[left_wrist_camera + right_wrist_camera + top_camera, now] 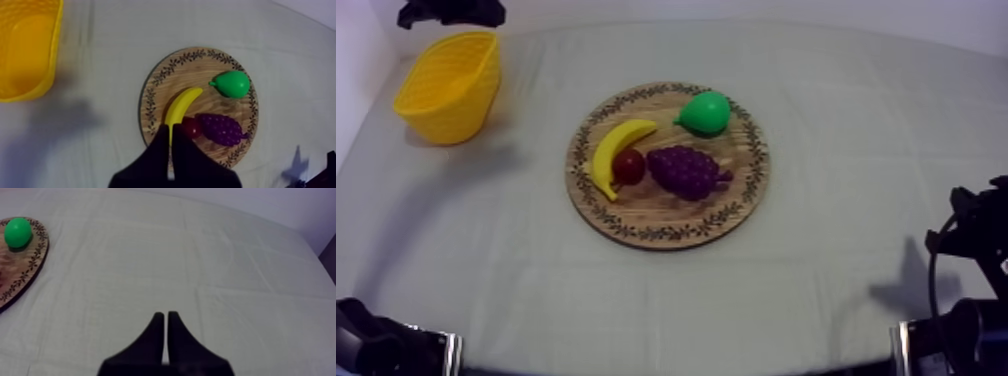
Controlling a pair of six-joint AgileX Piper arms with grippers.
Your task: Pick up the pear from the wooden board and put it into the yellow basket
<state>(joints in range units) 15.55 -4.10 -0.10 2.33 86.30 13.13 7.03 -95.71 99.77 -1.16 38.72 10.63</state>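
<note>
Green pear (pixel 706 112) on its side, narrow end toward banana (pixel 616 152)

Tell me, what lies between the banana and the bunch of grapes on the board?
The small red fruit lies there, tucked into the curve of the banana and beside the bunch of grapes; the top view and left wrist view show it.

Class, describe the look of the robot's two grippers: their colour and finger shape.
Left gripper: two black fingers, broad at the base, tapering to narrow blunt tips. Right gripper: same colour and shape. No markings show on either.
</note>
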